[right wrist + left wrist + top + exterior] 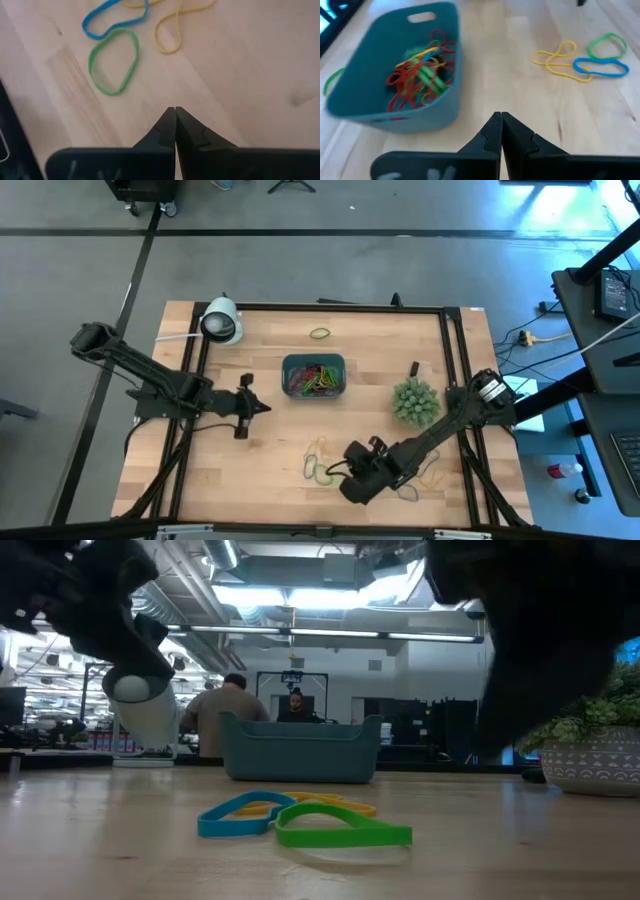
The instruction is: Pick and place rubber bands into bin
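Teal bin point(314, 374) holds many tangled rubber bands point(420, 75); three bands point(112, 62), green, blue and yellow, lie together on the worktop point(270, 450). Both grippers, left point(262, 408) and right point(332, 471), keep jaws pressed together, empty.

Wooden bench point(260, 450); white dome-shaped object point(221, 321) at far left corner; spiky green plant point(415, 401) in patterned white pot point(592, 766); small black block point(413, 368) nearby.

Black jointed arms, pointed blk claws

Teal bin point(313, 361) holds tangled rubber bands point(314, 378); others point(319, 461) loose.
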You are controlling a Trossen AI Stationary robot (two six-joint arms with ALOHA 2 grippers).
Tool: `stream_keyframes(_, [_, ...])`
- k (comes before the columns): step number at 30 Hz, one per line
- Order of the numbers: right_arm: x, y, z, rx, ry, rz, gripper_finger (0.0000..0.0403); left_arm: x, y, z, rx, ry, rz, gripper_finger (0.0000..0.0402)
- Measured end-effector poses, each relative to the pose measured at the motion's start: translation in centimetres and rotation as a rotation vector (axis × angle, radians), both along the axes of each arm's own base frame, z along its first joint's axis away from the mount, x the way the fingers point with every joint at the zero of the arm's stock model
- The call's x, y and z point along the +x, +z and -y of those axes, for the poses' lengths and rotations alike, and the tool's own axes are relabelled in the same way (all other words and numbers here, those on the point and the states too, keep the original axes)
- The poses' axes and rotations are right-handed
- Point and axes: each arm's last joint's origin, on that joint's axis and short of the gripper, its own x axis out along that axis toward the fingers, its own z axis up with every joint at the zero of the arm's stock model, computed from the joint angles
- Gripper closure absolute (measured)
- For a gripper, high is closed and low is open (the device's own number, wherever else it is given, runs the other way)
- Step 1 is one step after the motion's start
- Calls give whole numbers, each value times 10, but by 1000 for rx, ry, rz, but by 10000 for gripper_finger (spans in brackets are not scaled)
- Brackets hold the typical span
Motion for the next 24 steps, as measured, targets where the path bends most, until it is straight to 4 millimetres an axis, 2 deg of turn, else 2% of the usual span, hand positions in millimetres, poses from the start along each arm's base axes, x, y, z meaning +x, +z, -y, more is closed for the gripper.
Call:
stream_keyframes(3, [-10, -18, 0, 6, -31, 42, 400, 17, 4, 16, 40, -27, -62, 399])
stream_keyframes(8, [-18, -34, 3, 20, -43, 72, 401, 54, 10, 41, 115, -100, -129, 400])
stream_keyframes(14, [-18, -36, 5, -25, -59, 109, 397, 102, 11, 61, 179, -212, -186, 372])
stream_keyframes(18, [-17, -33, 1, 6, -39, 106, 396, 132, 3, 67, 163, -220, -225, 336])
stream_keyframes(24, [-21, -33, -5, 12, -19, 110, 395, 166, -22, 68, 135, -228, -328, 283])
